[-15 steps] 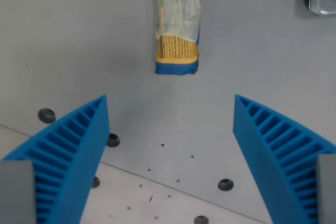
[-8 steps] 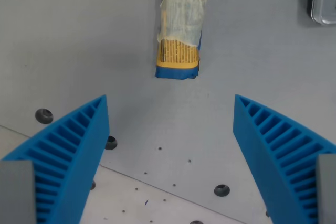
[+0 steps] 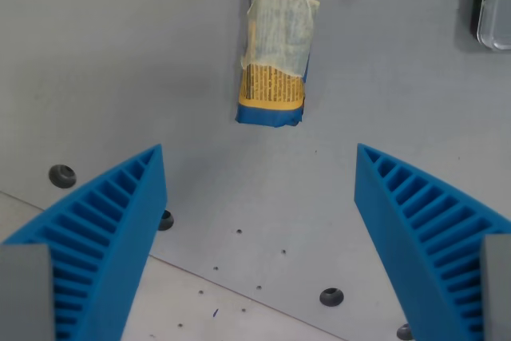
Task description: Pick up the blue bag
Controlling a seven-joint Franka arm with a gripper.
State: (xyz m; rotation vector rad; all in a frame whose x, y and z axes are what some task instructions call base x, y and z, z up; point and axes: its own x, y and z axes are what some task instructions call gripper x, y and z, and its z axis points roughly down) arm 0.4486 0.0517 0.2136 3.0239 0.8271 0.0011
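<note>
Wrist view: the narrow blue bag with a yellow printed panel and pale mesh-like wrapping [image 3: 275, 45] lies flat on the grey counter [image 3: 120, 61], running from the top edge down to centre frame, its blue end nearest the camera. Compared with the earlier frames, the whole scene sits lower: the bag's near end is slightly farther down and the dark screw holes [image 3: 62, 174] have drifted down and to the wrist view's left, so the camera has moved, not the bag. The gripper [image 3: 259, 229] has its blue ribbed fingers [image 3: 104, 221] spread wide apart, holding nothing, well short of the bag. A clear plastic container edge [image 3: 493, 5] shows at the upper right.
</note>
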